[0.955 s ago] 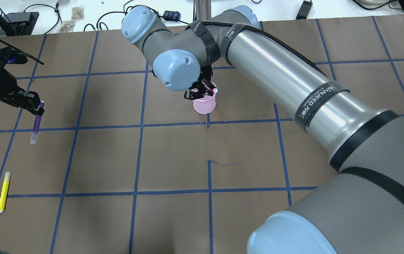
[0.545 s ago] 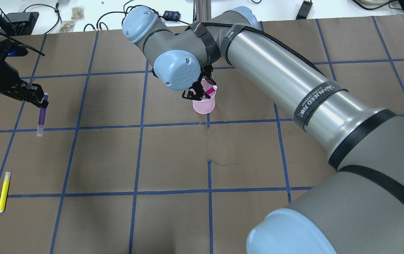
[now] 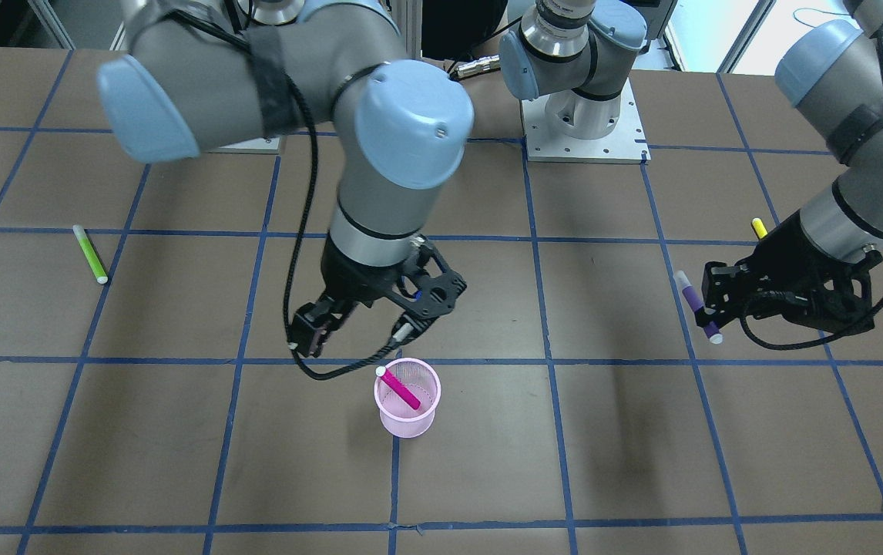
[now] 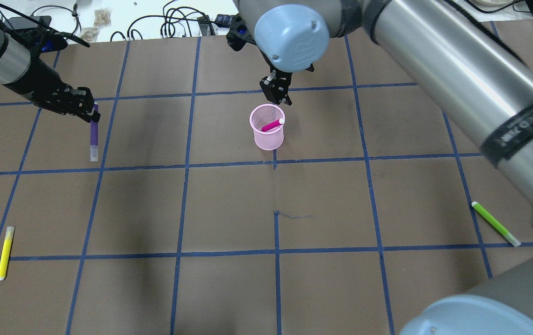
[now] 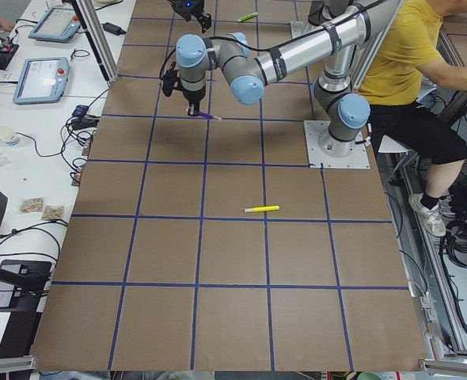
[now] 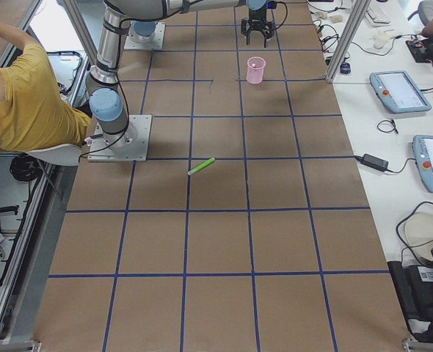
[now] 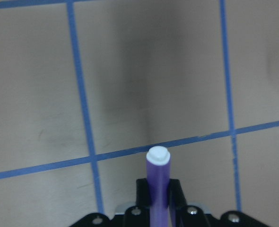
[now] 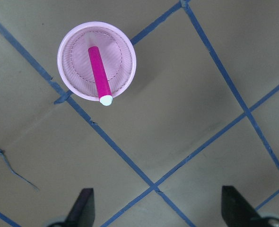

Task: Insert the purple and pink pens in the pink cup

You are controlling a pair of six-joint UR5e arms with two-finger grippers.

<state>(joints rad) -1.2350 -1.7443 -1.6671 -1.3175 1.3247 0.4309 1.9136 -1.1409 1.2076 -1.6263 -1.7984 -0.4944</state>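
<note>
The pink cup point(image 4: 269, 138) stands upright on the brown table, also in the front view point(image 3: 407, 425) and the right wrist view point(image 8: 125, 71). The pink pen point(image 4: 272, 125) leans inside it, white end over the rim point(image 3: 399, 389). My right gripper point(image 4: 277, 95) is open and empty, raised just beyond the cup point(image 3: 353, 337). My left gripper point(image 4: 89, 110) is shut on the purple pen point(image 4: 93, 134) and holds it above the table far left of the cup. The purple pen also shows in the front view point(image 3: 697, 305) and the left wrist view point(image 7: 157, 182).
A yellow pen point(image 4: 5, 253) lies at the near left of the table. A green pen point(image 4: 495, 224) lies at the near right. A person in a yellow shirt point(image 5: 408, 55) sits behind the robot base. Cables and tablets lie on the bench beyond the table's far edge.
My right gripper has let go of the pink pen, which now rests in the cup, and has risen away. My left gripper has carried the purple pen rightward toward the cup.
</note>
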